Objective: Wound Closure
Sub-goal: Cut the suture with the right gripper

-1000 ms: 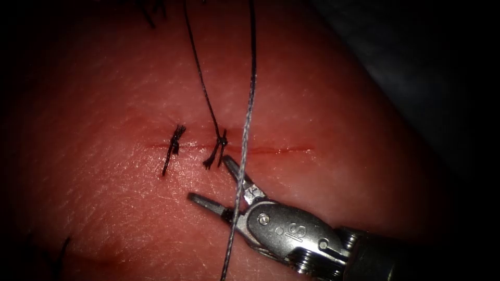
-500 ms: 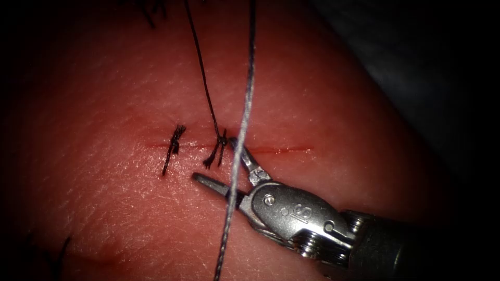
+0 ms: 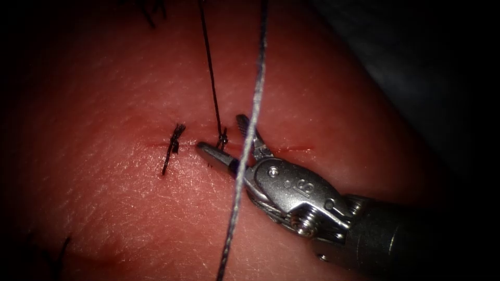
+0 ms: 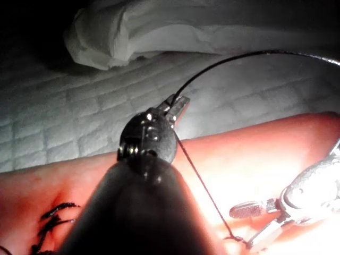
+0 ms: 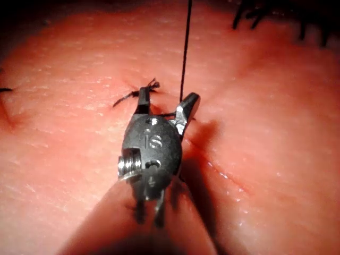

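The tissue (image 3: 130, 208) has a thin cut (image 3: 291, 149) running left to right. A knot (image 3: 222, 139) sits on the cut, and a taut dark thread (image 3: 211, 78) rises from it. My left tool (image 4: 178, 106) is shut on that thread (image 4: 204, 188) above the tissue. My right tool (image 3: 221, 134) comes in low from the right. Its jaws are open on either side of the thread just above the knot, holding nothing. In the right wrist view the open right tool (image 5: 168, 96) straddles the thread (image 5: 184, 53). The right tool (image 4: 243, 229) lies beside the knot.
An earlier stitch with short cut ends (image 3: 174, 143) sits on the cut to the left of the knot. A paler grey strand (image 3: 250, 130) hangs top to bottom in front of the right tool. White gauze (image 4: 122, 37) and a quilted pad (image 4: 64, 122) lie beyond the tissue.
My right tool has moved up from below the cut to the knot, jaws staying open, and now brackets the thread. The dark thread and grey strand have shifted slightly right.
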Robot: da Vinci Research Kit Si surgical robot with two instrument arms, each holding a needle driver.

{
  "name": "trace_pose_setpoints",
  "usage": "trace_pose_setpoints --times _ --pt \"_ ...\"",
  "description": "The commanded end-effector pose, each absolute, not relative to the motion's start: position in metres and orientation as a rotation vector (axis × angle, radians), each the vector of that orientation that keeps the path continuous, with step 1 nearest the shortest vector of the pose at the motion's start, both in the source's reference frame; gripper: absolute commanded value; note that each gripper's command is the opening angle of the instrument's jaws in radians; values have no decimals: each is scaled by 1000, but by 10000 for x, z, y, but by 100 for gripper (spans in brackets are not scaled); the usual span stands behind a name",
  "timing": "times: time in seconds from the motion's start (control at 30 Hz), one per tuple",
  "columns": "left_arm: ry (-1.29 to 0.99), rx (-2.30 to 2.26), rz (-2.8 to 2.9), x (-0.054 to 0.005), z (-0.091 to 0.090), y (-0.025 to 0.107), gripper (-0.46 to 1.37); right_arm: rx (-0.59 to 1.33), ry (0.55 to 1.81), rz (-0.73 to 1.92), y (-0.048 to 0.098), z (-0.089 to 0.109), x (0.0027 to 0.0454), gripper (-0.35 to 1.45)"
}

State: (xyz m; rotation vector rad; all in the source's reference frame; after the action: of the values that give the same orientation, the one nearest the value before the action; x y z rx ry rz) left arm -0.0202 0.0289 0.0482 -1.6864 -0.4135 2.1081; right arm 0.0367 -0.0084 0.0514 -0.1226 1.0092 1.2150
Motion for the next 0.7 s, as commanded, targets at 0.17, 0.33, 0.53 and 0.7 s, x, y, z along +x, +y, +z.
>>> trace_pose_setpoints --times 0.17,0.33,0.53,0.7 --pt "-426 -1699 2107 -204 478 288 -35 -125 1001 1221 -75 519 369 67" --pt "-428 -1703 2106 -206 475 287 -35 -128 996 1224 -68 523 372 67" --pt "-431 -1708 2103 -207 472 287 -35 -137 988 1230 -62 530 376 78" --pt "-432 -1711 2102 -208 470 286 -35 -142 985 1234 -60 533 380 81"
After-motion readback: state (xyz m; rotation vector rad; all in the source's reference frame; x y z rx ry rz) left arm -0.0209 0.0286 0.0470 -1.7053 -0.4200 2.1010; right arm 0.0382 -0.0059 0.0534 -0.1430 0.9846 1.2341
